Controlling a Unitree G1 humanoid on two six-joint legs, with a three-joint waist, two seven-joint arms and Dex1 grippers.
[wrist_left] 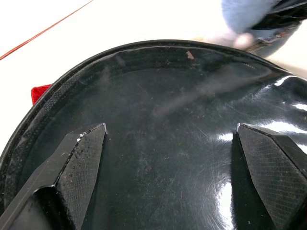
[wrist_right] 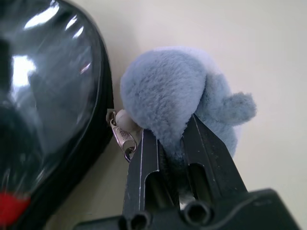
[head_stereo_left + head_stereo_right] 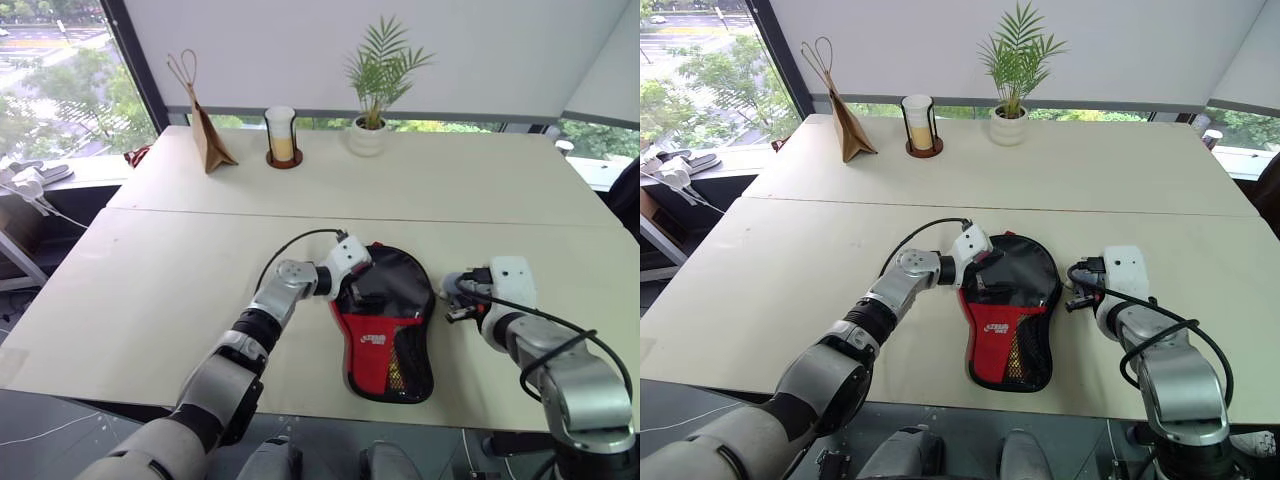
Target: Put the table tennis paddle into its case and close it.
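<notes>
Case (image 3: 385,320) is lying flat on the surface (image 3: 160,270), paddle not distinguishable, presumably inside. Left gripper (image 1: 168,139) is bracing the case's top, fingers spread. Right gripper (image 2: 170,139) is pinching the plush charm (image 2: 172,91) by the zip pull. Risk: charm slipping or tearing off, or case dragging sideways if bracing is weak.

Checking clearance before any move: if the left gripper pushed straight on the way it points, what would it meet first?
Probably the case: the open left gripper has its glossy black panel directly ahead between its fingers, apparently very near.
</notes>
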